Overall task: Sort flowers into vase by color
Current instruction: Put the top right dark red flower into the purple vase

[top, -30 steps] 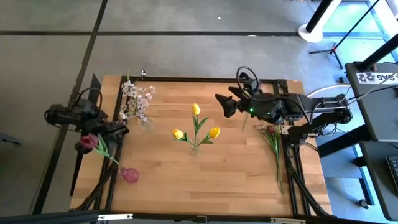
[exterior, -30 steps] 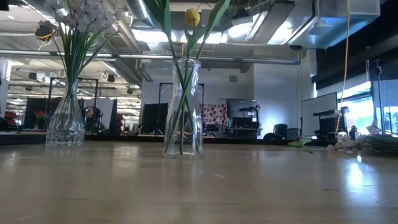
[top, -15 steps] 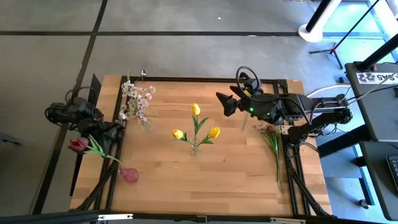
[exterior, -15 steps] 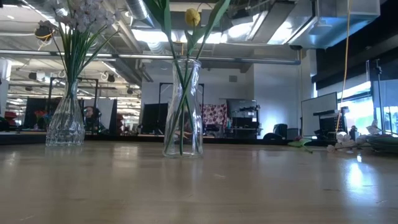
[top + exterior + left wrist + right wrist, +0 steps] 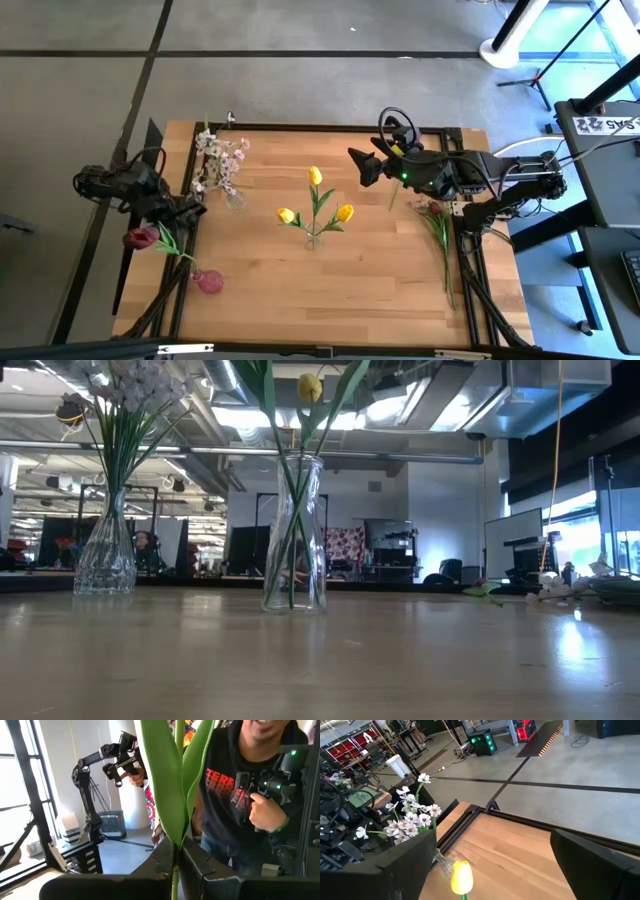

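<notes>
At the table's left edge, left gripper clamps a red bloom's stem.
Keep the stem vertical over the pink vase before lowering; right gripper waits, spread wide.

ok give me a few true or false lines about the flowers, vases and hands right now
1. The left hand is shut on a dark red flower. True.
2. The yellow tulips lie flat on the table. False: they stand in the clear vase mid-table.
3. The right hand is open and holds nothing. True.
4. The white-pink blossoms share the tulips' vase. False: they stand in their own vase.
5. More flowers lie at the table's right edge. True.
</notes>
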